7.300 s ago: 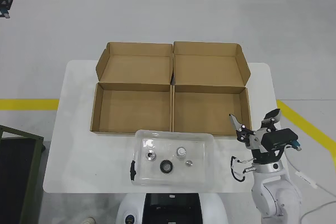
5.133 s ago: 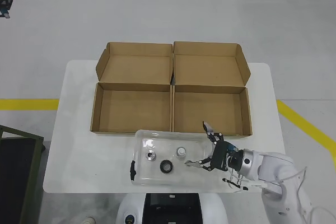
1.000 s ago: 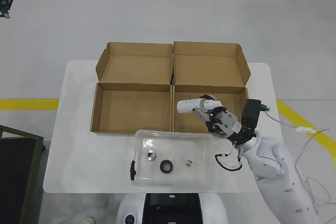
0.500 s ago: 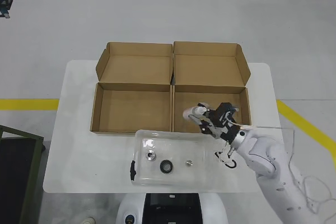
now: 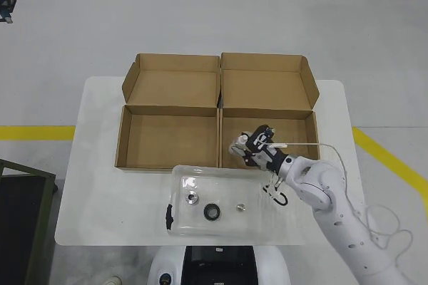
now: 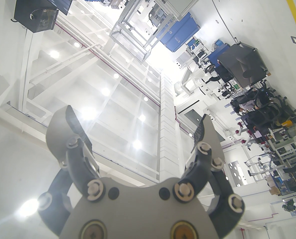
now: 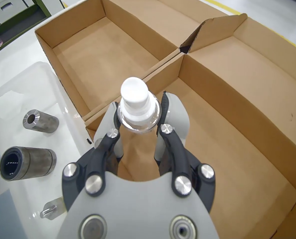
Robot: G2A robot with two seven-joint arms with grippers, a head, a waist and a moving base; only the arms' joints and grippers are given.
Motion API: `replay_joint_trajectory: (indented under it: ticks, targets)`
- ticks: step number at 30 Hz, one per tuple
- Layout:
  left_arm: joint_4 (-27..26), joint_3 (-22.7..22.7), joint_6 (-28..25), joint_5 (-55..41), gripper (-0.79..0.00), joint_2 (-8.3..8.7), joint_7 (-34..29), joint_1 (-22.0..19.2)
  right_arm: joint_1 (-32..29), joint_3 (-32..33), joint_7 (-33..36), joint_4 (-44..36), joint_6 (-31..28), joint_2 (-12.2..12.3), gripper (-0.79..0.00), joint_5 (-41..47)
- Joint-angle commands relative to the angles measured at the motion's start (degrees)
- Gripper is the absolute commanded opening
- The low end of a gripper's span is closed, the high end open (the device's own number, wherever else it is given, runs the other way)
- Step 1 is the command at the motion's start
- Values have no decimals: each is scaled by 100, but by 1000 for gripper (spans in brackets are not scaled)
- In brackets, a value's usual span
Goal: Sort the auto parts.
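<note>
White-capped part (image 7: 137,105) is clamped tight in the right gripper (image 7: 139,123), cap pointing up. It hangs just beyond the bin's (image 5: 178,173) far rim, over the right box (image 5: 292,135), at the corner nearest the bin (clear of the floor or touching it, I can't tell). Inside the bin lie three more parts: a sleeve (image 7: 40,121), a bearing (image 7: 27,159) beside it, and a small pin (image 7: 50,210) apart from both. The left box (image 5: 167,139) sits behind the bin too, touching the right box. The left gripper (image 6: 136,115) has its fingers spread wide, aimed up at a ceiling.
</note>
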Motion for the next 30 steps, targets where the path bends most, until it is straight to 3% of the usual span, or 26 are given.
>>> replay_joint_trajectory:
  ticks: [1,11,17,18,19,20,26,30]
  targets:
    - [0,0,0,0,0,0,-1,0,105,-84,51,93,19,-19,-785,-18]
    - [0,0,0,0,0,0,-1,0,328,-274,299,326,141,-61,-773,-257]
    - [0,0,0,0,0,0,-1,0,358,-292,324,393,147,-69,-440,-291]
    - [0,0,0,0,0,0,-1,0,360,-297,329,395,152,-71,-354,-293]
    - [0,0,0,0,0,0,-1,0,365,-301,336,400,154,-72,-160,-299]
    - [0,0,0,0,0,0,-1,0,370,-304,340,402,156,-74,-105,-300]
    - [0,0,0,0,0,0,-1,0,363,-211,322,211,163,-70,0,-177]
    - [0,0,0,0,0,0,-1,0,200,-10,266,-154,142,-34,0,-93]
